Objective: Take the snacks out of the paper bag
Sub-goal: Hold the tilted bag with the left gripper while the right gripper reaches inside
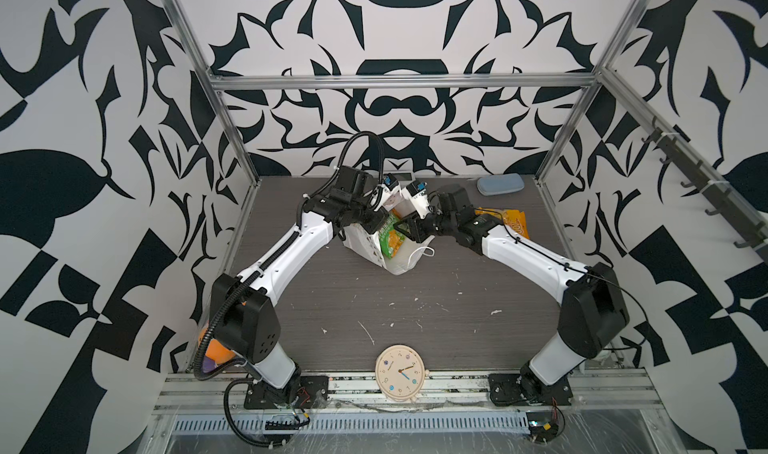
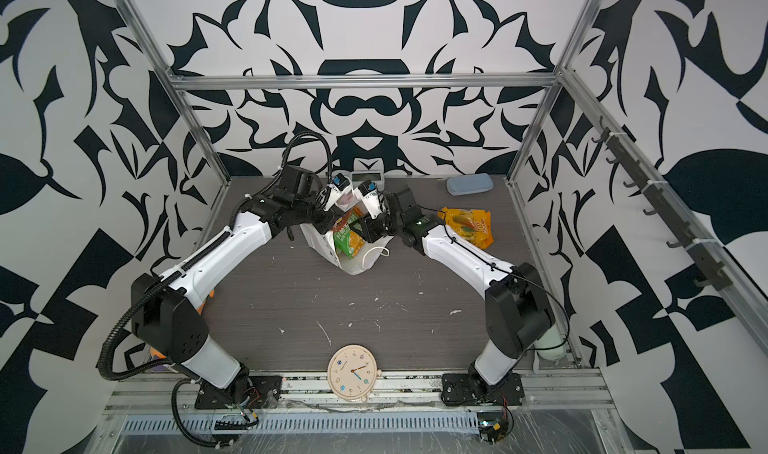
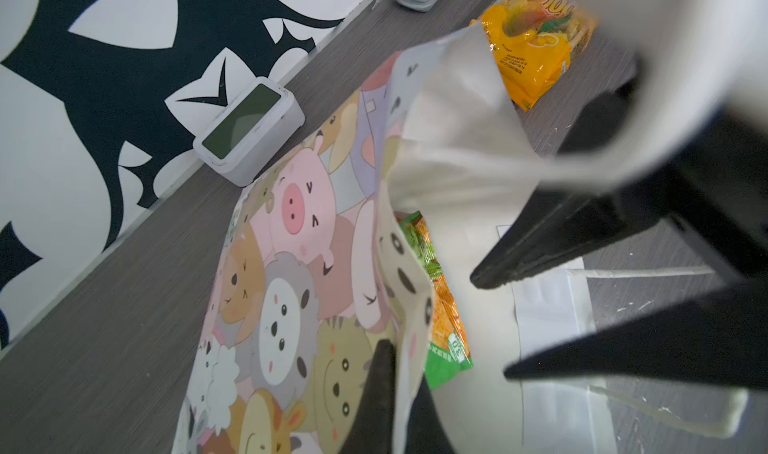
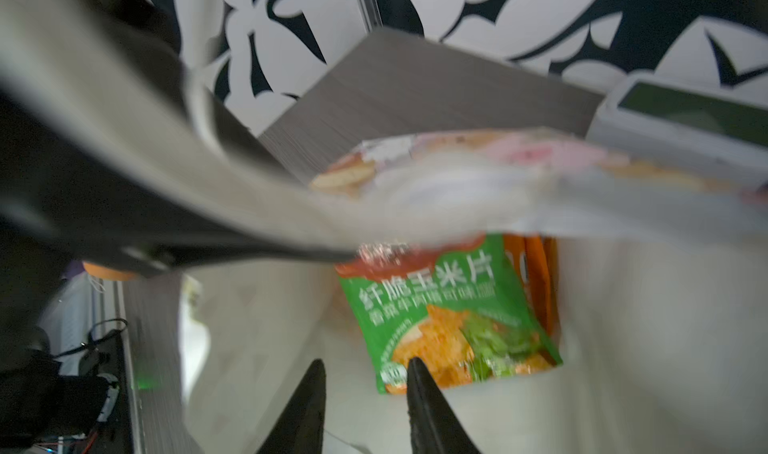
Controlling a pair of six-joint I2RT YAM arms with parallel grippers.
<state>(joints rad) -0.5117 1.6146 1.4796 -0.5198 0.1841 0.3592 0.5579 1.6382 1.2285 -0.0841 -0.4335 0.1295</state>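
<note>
One snack out, and you're going in for the next

Your left gripper [image 3: 399, 373] pinches the rim of the paper bag [image 2: 353, 266], which sits mid-width toward the back edge of the tabletop [image 2: 332, 306]. Your right gripper [image 4: 365, 362] hangs inside, jaws apart, at the corner of a green packet [image 4: 449, 314] printed 玉米片. Close on that corner, then lift clear. The yellow packet [image 2: 469, 227] lies near the right edge, its red script unreadable

The paper bag [image 1: 376, 250] sits open at the middle of the surface [image 1: 415, 302], with a green snack packet [image 1: 390, 242] showing in its mouth. The left gripper [image 1: 371, 222] and right gripper [image 1: 409, 228] meet at its rim. A yellow-orange packet [image 1: 517, 223] lies partly behind the right arm [image 1: 528, 248]. A round clock [image 1: 401, 373] lies at the near edge.
</note>
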